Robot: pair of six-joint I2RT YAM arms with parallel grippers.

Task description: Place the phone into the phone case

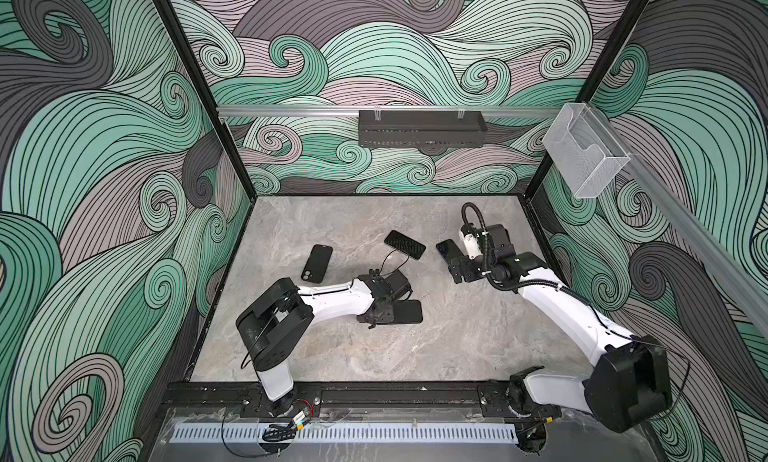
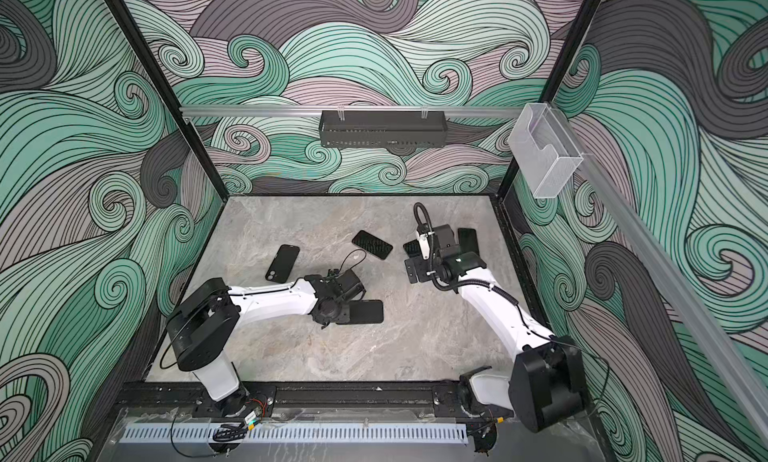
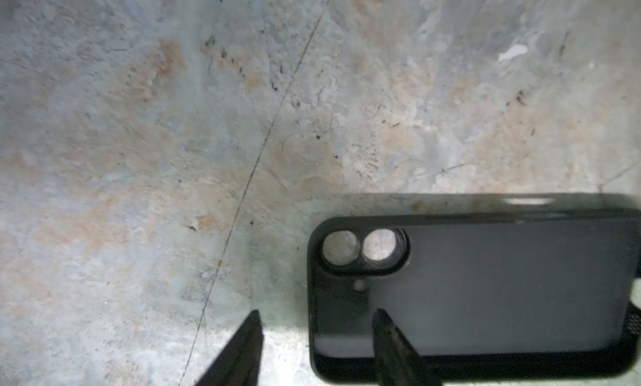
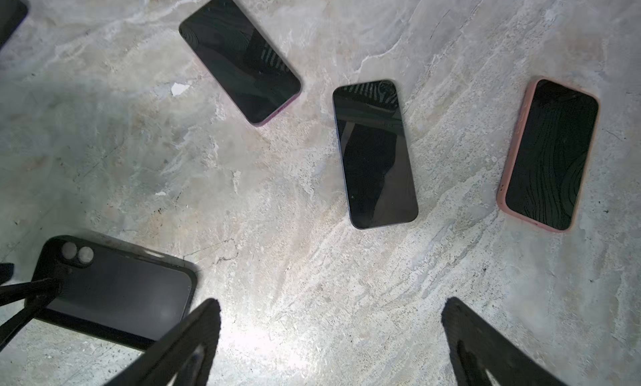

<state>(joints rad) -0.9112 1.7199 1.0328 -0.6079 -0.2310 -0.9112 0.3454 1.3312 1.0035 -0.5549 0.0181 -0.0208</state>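
Hidden: the right arm (image 1: 540, 298) covers most of the blue phone (image 1: 445, 248), right of centre in both top views. The pink phone (image 2: 468, 239) shows behind that arm in a top view only.
Cut off: the 2nd case (image 1: 316, 263), left of centre in both top views, is clipped to a dark corner in the right wrist view.
Hard to make out: the left fingertips sit under the wrist in both top views, and the left wrist view is soft.
Left gripper (image 3: 317, 313): released, fingers partly apart and straddling the camera end of the case (image 1: 409, 312). 1 finger (image 3: 242, 346) is over bare table (image 1: 457, 348), 1 over the case's inside; neither visibly presses the wall.
Right gripper (image 4: 332, 301): spread wide, nothing between its fingers, over bare table right of centre.
Case: empty and flat, just below centre in both top views; table shows through its 2 lens holes.
Phones: the purple phone (image 1: 405, 244) lies screen up above centre, well apart from the case; all 3 phones rest on the table.
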